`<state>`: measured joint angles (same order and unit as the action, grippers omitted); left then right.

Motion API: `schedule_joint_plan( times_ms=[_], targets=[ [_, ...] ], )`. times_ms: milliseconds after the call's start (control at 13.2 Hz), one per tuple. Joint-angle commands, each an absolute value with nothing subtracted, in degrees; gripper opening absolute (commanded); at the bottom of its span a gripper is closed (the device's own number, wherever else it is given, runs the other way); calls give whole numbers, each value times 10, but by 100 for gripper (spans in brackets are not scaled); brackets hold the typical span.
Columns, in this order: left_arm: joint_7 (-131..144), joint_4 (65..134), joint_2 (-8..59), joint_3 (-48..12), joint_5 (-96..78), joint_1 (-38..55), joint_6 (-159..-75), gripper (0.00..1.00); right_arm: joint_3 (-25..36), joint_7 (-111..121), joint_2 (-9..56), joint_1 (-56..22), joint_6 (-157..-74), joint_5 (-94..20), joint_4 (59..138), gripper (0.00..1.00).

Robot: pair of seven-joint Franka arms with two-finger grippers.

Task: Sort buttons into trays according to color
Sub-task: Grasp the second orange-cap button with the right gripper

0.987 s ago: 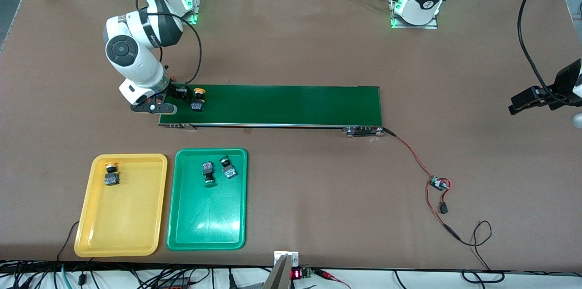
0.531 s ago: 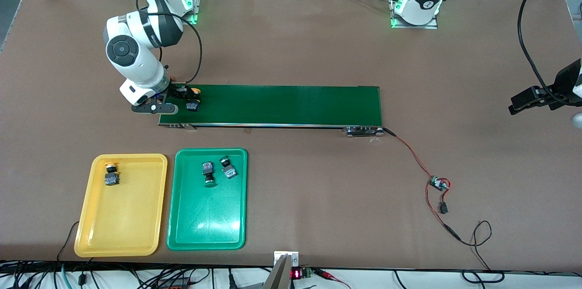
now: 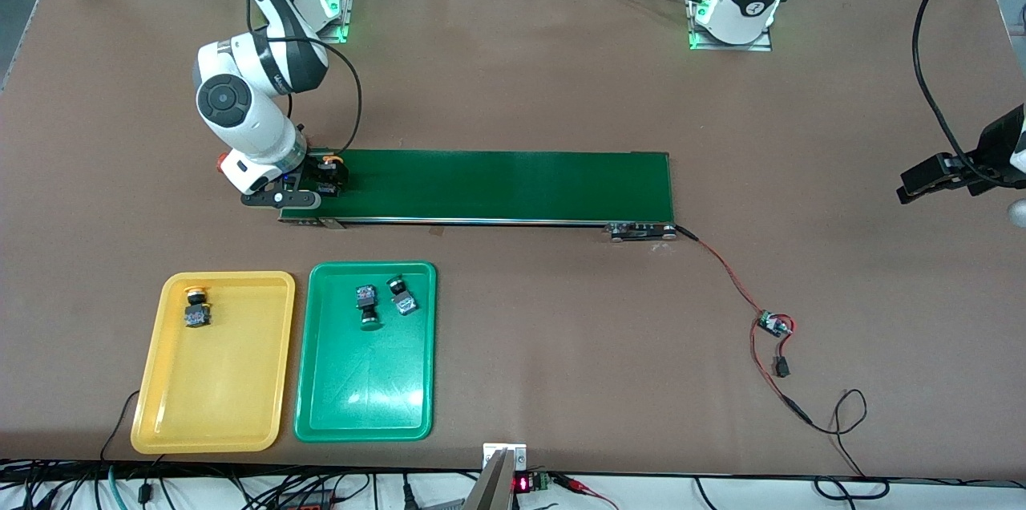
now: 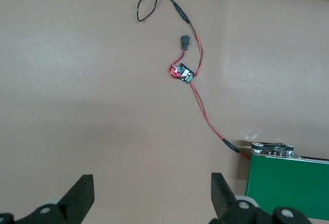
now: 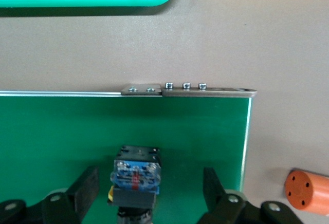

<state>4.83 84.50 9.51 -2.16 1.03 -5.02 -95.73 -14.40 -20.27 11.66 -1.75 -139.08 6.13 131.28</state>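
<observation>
Near the counter's front edge, the glossy yellow tray (image 3: 212, 362) is holding one yellow-capped button (image 3: 195, 309), cap pointing away from the camera; the green tray (image 3: 366, 398) is holding two green ones (image 3: 367, 305) (image 3: 401, 294). At the matte conveyor belt's (image 3: 513, 185) end, the right hand (image 3: 317, 181) is straddling the last yellow button (image 5: 134, 178), fingers (image 5: 85, 185) apart. The left hand (image 4: 151, 193) is waiting open over bare counter (image 3: 561, 69).
</observation>
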Motion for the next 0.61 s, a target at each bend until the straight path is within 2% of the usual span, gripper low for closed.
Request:
schedule_joint_plan(
  times_ms=[0,76,228,455,531],
  targets=[
    [38,850,92,-20,8,-53,-965,100,-146,-200,124,-14,-1399,69,1309,68],
    [38,850,92,-20,8,-53,-965,100,-146,-197,126,-13,-1400,70,1309,52],
    [38,850,92,-20,8,-53,-965,100,-146,-192,127,-6,-1401,71,1309,34],
    [38,850,93,-20,8,-55,-965,100,-146,-164,127,10,-1398,71,1302,18],
    [38,850,93,-20,8,-55,-964,100,-145,-151,124,17,-1395,71,1283,17]
  ],
)
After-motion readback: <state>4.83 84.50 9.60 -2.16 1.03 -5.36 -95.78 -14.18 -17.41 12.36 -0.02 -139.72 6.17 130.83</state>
